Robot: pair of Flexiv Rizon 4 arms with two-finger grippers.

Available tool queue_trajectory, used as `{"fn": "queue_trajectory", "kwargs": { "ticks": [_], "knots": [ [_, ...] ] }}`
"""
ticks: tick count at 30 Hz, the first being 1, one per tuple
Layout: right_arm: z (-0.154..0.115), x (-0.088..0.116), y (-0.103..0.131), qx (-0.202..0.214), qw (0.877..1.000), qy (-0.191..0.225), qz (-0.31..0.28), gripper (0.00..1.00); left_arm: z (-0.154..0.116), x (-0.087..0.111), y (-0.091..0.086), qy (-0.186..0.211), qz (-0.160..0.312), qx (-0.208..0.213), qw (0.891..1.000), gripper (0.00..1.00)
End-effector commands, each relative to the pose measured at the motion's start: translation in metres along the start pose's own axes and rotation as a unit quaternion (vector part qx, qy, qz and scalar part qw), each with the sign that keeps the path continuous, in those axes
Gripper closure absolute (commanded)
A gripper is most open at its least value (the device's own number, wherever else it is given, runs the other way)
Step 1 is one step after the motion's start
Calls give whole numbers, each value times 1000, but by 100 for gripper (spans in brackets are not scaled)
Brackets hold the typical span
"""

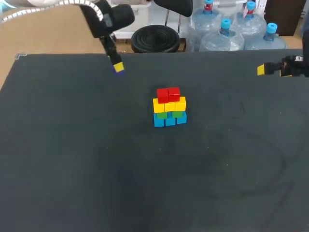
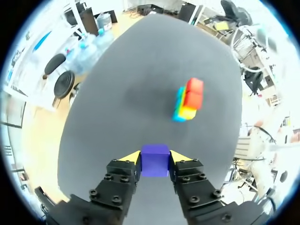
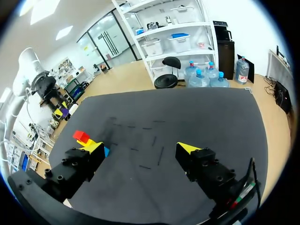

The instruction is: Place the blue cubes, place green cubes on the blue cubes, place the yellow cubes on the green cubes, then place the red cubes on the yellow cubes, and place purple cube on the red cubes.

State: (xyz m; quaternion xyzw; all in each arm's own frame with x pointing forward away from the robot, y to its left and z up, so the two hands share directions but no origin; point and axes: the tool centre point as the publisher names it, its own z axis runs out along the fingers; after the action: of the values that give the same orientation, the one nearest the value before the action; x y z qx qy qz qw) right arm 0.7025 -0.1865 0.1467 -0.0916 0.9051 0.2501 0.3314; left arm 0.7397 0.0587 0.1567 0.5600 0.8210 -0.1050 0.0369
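Left gripper (image 1: 117, 67) a little left of table (image 1: 67, 169) centre, near the back edge, fingers clamped on purple cube (image 2: 155, 160). Right gripper (image 3: 140, 148) at far right, fingers spread, holding nothing. Stack at table centre, bottom to top: blue cubes (image 1: 169, 121), green cubes (image 1: 178, 114), yellow cubes (image 1: 169, 105), red cubes (image 1: 168, 94).

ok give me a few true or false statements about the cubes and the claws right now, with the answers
1. The left claw is shut on the purple cube. True.
2. The purple cube already sits on the red cubes. False: it is held in the left claw, well apart from them.
3. The right claw is open and holds nothing. True.
4. The red cubes are the lowest layer. False: the blue cubes are lowest, and the red ones are on top.
5. The yellow cubes lie directly under the red cubes. True.
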Motion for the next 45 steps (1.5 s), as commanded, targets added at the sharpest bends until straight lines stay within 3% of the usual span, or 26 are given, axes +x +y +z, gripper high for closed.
{"fn": "queue_trajectory", "kwargs": {
  "ticks": [1,10,16,33,45],
  "knots": [
    [-1,0,1,3,1000,1,0,0,2,-7,-32,-9,12,-35,999,100],
    [-1,0,1,3,1000,1,0,0,13,-37,-72,12,77,-29,997,100],
    [-1,0,1,3,1000,1,0,0,16,-56,-88,20,119,-37,992,100],
    [-1,0,1,3,1000,1,0,0,33,-92,-98,33,181,-7,983,100],
    [-1,0,1,3,1000,1,0,0,46,-97,-98,65,220,5,973,100]
  ]
}}
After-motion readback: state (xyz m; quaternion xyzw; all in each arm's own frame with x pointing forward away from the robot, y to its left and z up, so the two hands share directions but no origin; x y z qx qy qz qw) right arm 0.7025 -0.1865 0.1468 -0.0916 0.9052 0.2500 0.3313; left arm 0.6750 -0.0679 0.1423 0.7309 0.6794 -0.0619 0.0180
